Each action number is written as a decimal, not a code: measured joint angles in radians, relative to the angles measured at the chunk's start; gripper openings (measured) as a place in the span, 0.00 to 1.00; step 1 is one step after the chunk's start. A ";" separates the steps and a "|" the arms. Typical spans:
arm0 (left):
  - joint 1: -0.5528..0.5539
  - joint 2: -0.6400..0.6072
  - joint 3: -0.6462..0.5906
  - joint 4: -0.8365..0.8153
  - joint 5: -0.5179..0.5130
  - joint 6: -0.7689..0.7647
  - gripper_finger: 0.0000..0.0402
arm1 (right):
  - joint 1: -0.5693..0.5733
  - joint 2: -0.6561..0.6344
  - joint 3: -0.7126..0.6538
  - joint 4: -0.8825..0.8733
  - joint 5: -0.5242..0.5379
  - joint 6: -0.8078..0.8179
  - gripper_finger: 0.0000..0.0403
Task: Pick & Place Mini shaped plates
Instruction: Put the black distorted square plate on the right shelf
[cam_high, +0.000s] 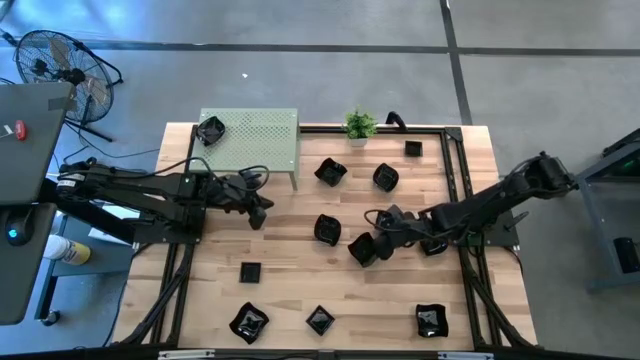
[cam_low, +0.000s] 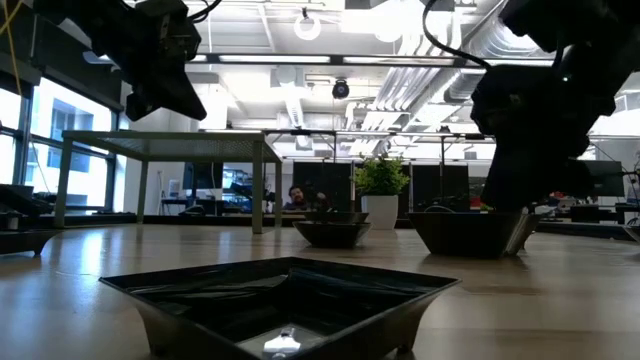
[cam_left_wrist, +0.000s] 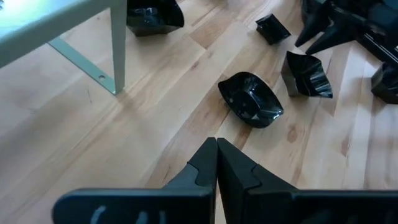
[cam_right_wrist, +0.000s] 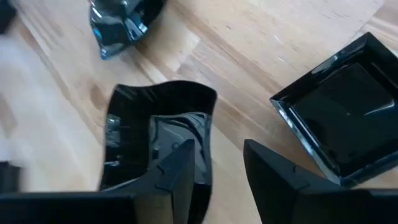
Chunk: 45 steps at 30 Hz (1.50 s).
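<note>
Several small glossy black mini shaped plates lie scattered on the wooden table (cam_high: 290, 290). My right gripper (cam_high: 372, 238) is open and low over a wavy-edged plate (cam_right_wrist: 155, 134) near the table's middle (cam_high: 362, 249). One finger (cam_right_wrist: 180, 171) stands over the plate's hollow and the other (cam_right_wrist: 280, 177) outside its wall. A square plate (cam_right_wrist: 342, 118) lies beside it. My left gripper (cam_left_wrist: 216, 163) hangs shut above the table at the left (cam_high: 258, 210), holding nothing, short of a rounded plate (cam_left_wrist: 250, 101). One plate (cam_high: 211, 130) sits on the green perforated stand (cam_high: 260, 140). My right gripper comes slanting down from the table's right, its fingers on either side of the wavy plate's wall (cam_right_wrist: 208, 124). The plate rests flat on the table. Whether either finger touches it, I cannot tell.
A small green potted plant (cam_high: 360, 125) stands at the far edge beside the stand. More plates lie along the near edge (cam_high: 319, 320) and toward the far right (cam_high: 386, 178). A black frame (cam_high: 455, 180) borders the table's right side.
</note>
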 joint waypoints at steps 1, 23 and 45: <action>0.000 0.000 0.000 0.000 0.001 0.001 0.00 | 0.000 0.007 -0.001 0.002 0.002 -0.004 0.33; 0.000 0.000 0.000 0.002 0.003 0.018 0.00 | 0.000 0.125 -0.001 0.153 -0.043 -0.119 0.02; -0.164 -0.171 -0.001 0.013 -0.205 0.072 0.00 | 0.000 0.125 0.276 -0.015 -0.128 -0.138 0.01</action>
